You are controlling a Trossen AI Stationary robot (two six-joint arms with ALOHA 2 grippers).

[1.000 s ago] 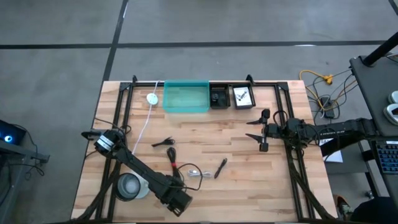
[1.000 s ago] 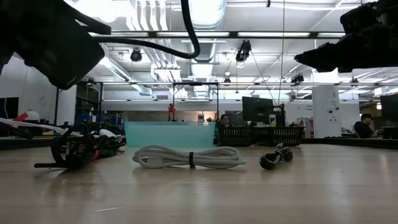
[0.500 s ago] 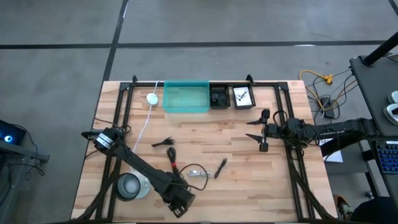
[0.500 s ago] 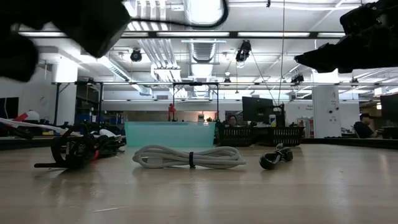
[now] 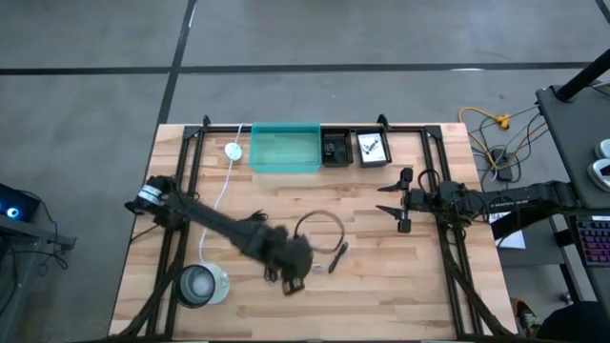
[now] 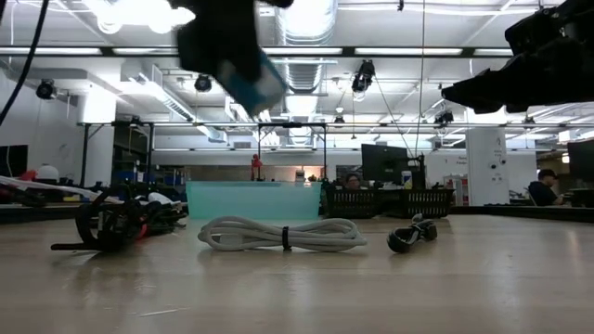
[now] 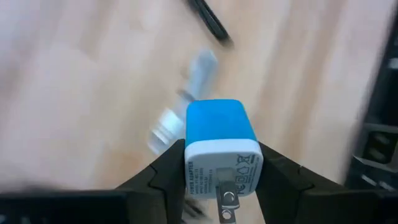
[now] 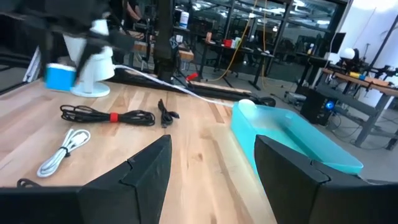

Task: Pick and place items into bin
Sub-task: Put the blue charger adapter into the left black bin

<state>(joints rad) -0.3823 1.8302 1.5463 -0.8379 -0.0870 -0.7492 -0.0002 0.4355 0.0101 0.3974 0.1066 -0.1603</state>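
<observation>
My left gripper (image 5: 289,265) hangs above the table's middle, shut on a small blue-and-white charger cube (image 7: 221,149), which also shows in the low view (image 6: 246,82). Below it lie the silvery cable (image 6: 283,234) and a small bundled black cable (image 5: 338,257). The black cables with a red tie (image 8: 109,116) lie flat nearby, beside a small black piece (image 8: 166,113). The teal bin (image 5: 285,149) stands at the far edge. My right gripper (image 5: 389,198) waits open over the table's right part, touching nothing. My left gripper pinches the charger cube between its two fingers, which lie on opposite sides of the cube's white pronged end (image 7: 189,163). The blue end points away, toward the table below. The cube is lifted clear of the table.
A white lamp stands near the table's near-left corner. A long white cord with a round disc (image 5: 233,151) lies left of the bin. Two black trays (image 5: 335,148) (image 5: 372,148) stand right of the bin. Bare wood lies between the two grippers.
My left arm has swung fast from the table's near edge toward the far side and right, ending above the silvery cable in the middle. In the low view it crosses from the picture's left to its centre. My left gripper has lifted the charger cube off the table; the other things there have stayed put.
</observation>
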